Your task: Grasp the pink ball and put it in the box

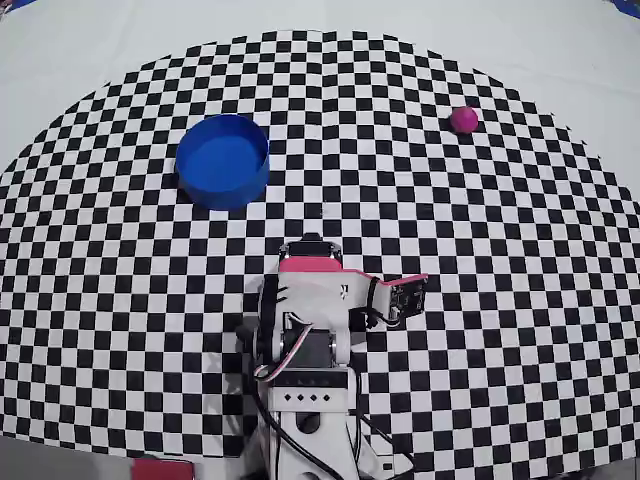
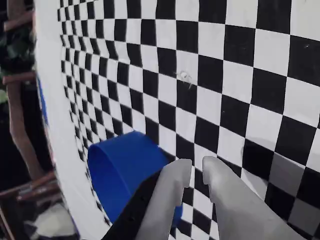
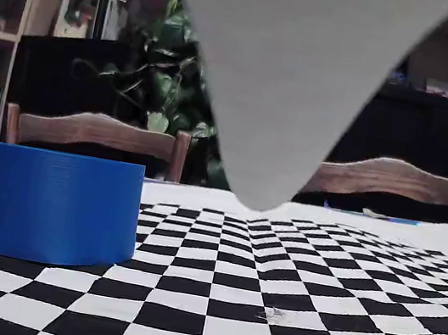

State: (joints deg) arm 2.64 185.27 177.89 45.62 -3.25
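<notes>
Grey plastic fingers [image 2: 175, 182] of the gripper [image 2: 197, 167] fill the wrist view's foreground, jaws nearly together with a narrow gap and nothing between them. Beyond and left of the tips sits the box [image 2: 120, 165], a smooth blue round tub, empty. Seen from overhead, the ball [image 1: 463, 119], a small glossy pink sphere, lies on the checkered cloth [image 1: 480, 300] well apart from arm and box [image 1: 222, 160]. Judged so, the grasp is not yet begun.
</notes>
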